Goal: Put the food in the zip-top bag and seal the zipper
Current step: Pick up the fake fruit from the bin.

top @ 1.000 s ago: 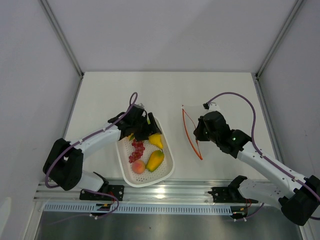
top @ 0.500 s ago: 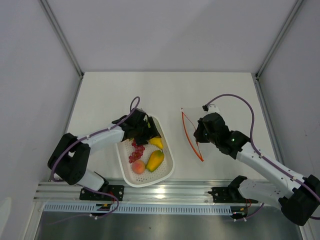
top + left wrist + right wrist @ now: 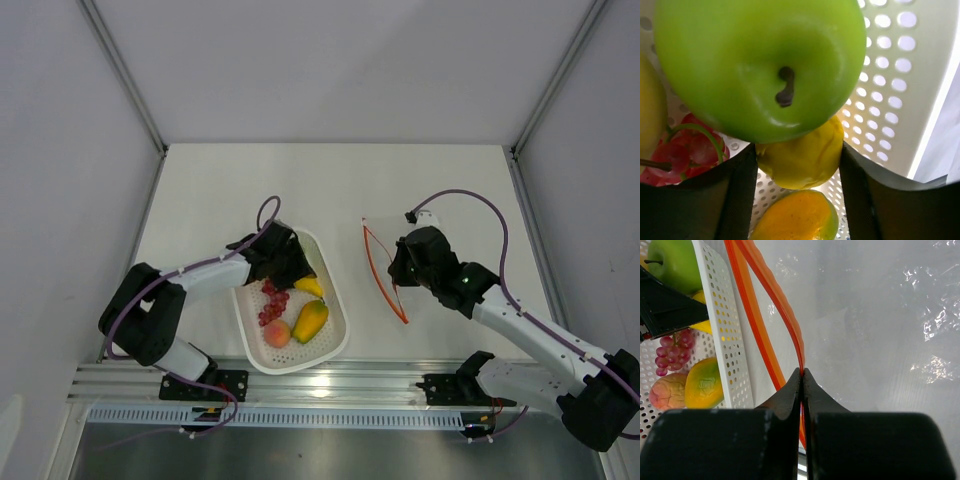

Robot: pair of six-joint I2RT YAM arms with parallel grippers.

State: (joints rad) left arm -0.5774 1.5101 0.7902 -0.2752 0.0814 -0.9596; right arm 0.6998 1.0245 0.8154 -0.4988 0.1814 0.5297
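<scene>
A lab test cell is suggested: a white table [image 3: 420, 180] enclosed by plain panels [image 3: 330, 70], 2 robot arms [image 3: 200, 273] bolted to an aluminium rail [image 3: 340, 378] at bottom.

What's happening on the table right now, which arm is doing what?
The left claw is down in the white basket, jaws apart, with a yellow fruit between its fingertips; a firm grip is not clear. The pear, mango, grapes and peach lie in the basket. The right claw is pinched shut on the zipper, holding the bag mouth apart beside the basket. No fruit shows in the bag.
</scene>
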